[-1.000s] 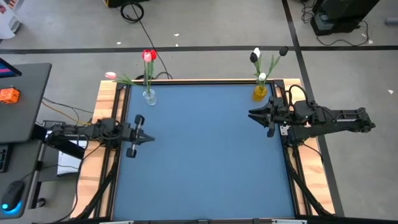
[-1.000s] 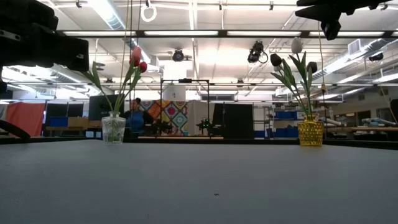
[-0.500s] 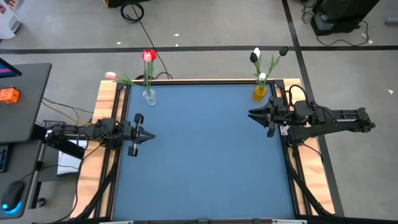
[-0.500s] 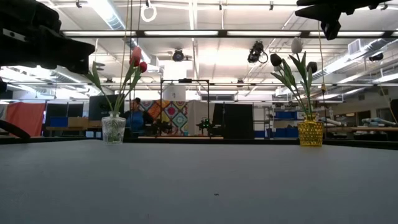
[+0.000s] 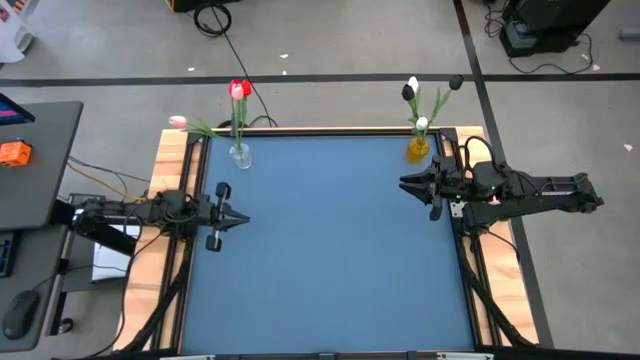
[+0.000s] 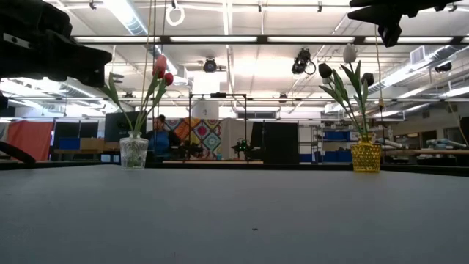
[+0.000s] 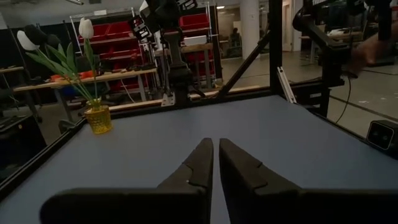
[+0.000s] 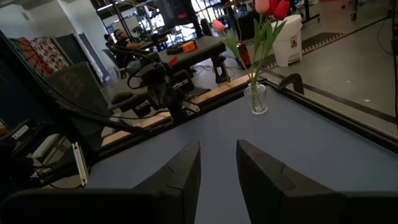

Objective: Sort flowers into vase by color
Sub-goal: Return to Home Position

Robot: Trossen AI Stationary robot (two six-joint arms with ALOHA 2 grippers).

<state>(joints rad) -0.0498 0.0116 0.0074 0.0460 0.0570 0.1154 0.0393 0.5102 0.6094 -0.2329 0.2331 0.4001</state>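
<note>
At the left edge of the blue table (image 5: 330,250) the left arm lies low, reaching in from the side; the left gripper (image 5: 238,218) hovers over the mat just inside the frame, and in the left wrist view its fingers (image 7: 200,163) sit together with only a hairline between them, holding nothing. Just beyond it, at the far left corner, stands the clear glass vase (image 5: 240,155); it holds the red tulip (image 5: 238,89) upright and a pink tulip (image 5: 178,122) that leans out over the table's wooden border; in the low view another pink head (image 6: 160,65) rises just above the red one. The middle of the mat lies between the two arms. At the far right corner stands the yellow vase (image 5: 418,150), holding the white tulips (image 5: 412,83) and the black tulips (image 5: 456,82), their stems fanning apart. Just in front of that vase the right gripper (image 5: 405,184) points inward across the table, apart from the vase; its fingers (image 8: 186,167) stand apart with a clear gap and grip nothing; the right arm stretches away past the table's right edge.
</note>
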